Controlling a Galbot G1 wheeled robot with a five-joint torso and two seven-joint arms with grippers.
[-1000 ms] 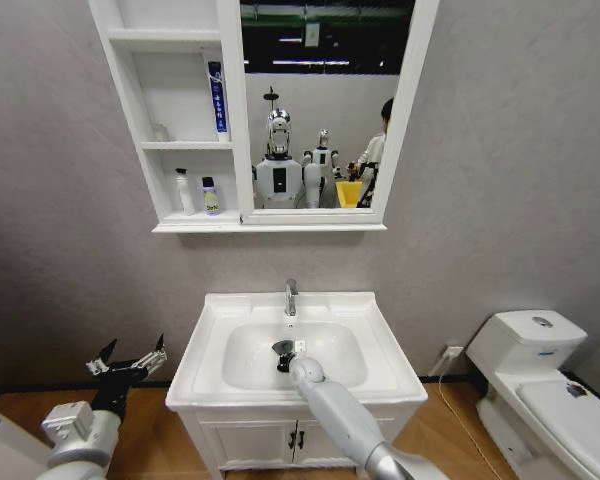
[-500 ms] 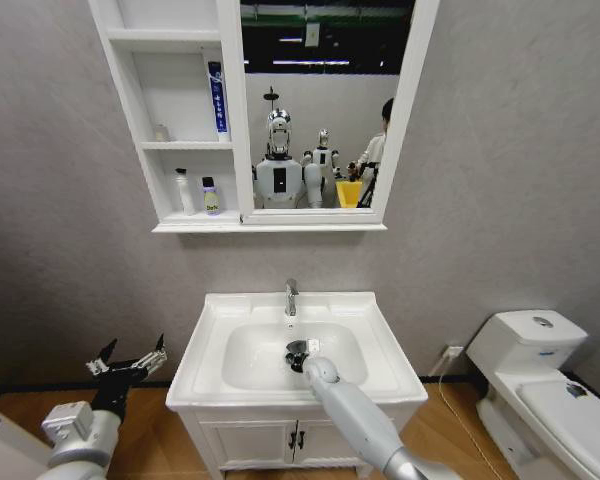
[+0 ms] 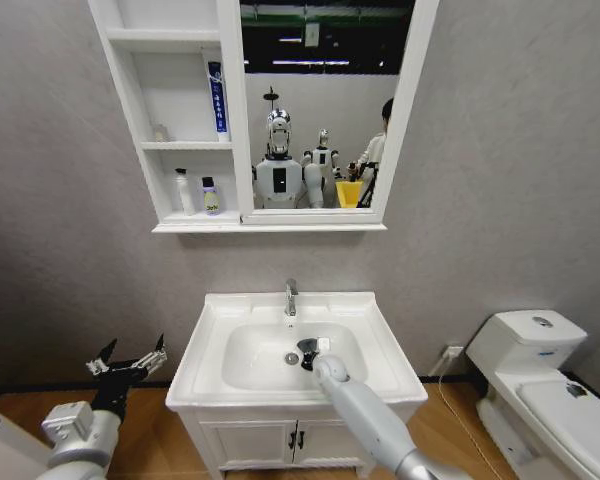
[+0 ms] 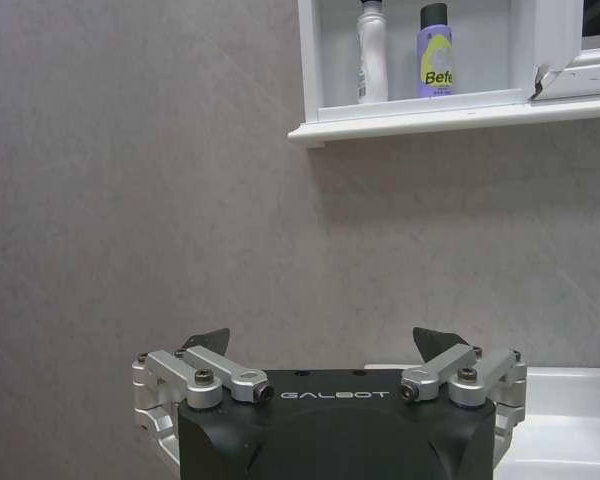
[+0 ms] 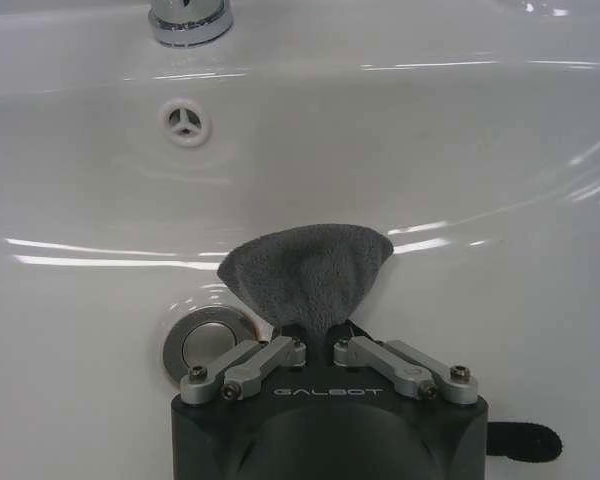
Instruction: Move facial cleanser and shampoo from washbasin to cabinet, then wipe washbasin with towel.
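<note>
My right gripper point(image 3: 308, 353) is down in the bowl of the white washbasin point(image 3: 205, 340), shut on the dark grey towel point(image 5: 305, 275). The towel presses on the bowl floor beside the chrome drain point(image 5: 208, 343). In the right wrist view the gripper point(image 5: 315, 335) pinches the cloth's lower edge. The cabinet point(image 3: 170, 120) hangs above, with a white bottle point(image 3: 185, 192) and a purple bottle point(image 3: 211, 197) on its lowest shelf; I cannot tell which is the cleanser and which the shampoo. My left gripper point(image 3: 130, 362) hangs open to the left of the basin, also seen as the left gripper point(image 4: 325, 345).
The chrome faucet point(image 3: 291, 296) stands at the basin's back edge, above the overflow hole point(image 5: 187, 122). A blue tube point(image 3: 216, 97) leans on a middle cabinet shelf beside the mirror point(image 3: 320, 100). A white toilet point(image 3: 540, 390) stands to the right, and vanity doors point(image 3: 295, 440) are below the basin.
My right gripper has slid the towel rightward across the bowl floor, uncovering the drain. The left arm has not moved.
</note>
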